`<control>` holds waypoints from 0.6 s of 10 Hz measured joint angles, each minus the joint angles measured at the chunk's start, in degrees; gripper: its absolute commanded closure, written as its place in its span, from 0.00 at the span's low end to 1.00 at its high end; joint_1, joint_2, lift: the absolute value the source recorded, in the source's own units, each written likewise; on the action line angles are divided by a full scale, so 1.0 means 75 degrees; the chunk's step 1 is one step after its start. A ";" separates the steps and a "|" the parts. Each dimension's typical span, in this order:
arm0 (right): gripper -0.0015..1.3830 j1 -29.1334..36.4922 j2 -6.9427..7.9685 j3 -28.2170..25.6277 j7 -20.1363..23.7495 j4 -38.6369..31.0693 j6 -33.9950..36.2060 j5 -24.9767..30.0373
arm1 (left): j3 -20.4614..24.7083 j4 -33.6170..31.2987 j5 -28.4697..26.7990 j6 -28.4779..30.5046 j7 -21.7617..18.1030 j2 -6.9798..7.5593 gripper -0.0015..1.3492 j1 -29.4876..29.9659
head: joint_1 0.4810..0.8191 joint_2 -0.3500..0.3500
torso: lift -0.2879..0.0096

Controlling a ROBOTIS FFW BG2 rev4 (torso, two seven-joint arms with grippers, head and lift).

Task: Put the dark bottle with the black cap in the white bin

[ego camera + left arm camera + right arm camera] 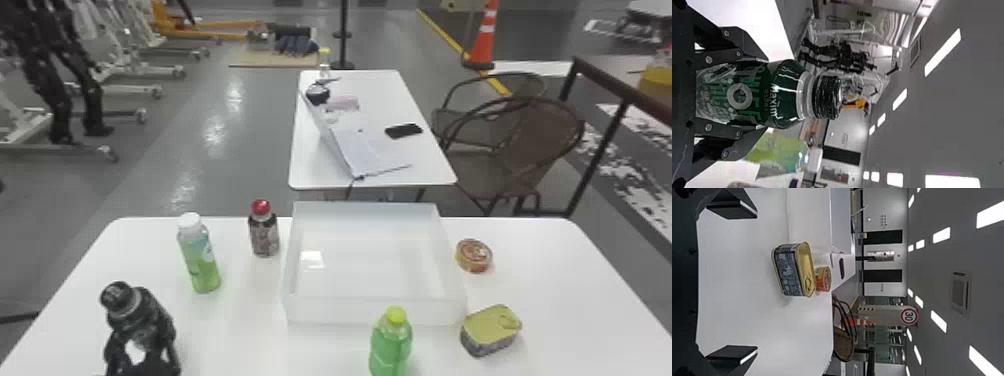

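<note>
The dark bottle (145, 317) with the black cap (828, 97) is between the fingers of the left end effector (756, 96), which grasps it from two sides, at the left part of the table (240, 330). Its long axis is nearly upright, cap at the top. From there the white bin (375, 311) lies forward and to the right, so this arm should carry it across, I think, passing the white-capped bottle (200, 257) with care. The right end effector (756, 282) is empty, its fingers wide apart
</note>
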 measured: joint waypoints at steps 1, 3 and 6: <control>0.07 -0.0001 0.0001 0.0000 0.0006 0.0005 0.0000 0.0000 | -0.0232 -0.0358 0.0250 0.0205 -0.0569 0.0134 0.70 -0.0020 | 0.20 0.50 | 0.63; 0.07 -0.0012 0.0001 0.0000 0.0020 0.0020 0.0000 -0.0006 | -0.0502 -0.0643 0.0848 0.0810 -0.2107 0.0119 0.70 -0.0462 | 0.20 0.50 | 0.63; 0.07 -0.0028 0.0001 0.0003 0.0024 0.0051 0.0000 -0.0037 | -0.0404 -0.0484 0.1232 0.2148 -0.4205 -0.0297 0.70 -0.1615 | 0.20 0.50 | 0.63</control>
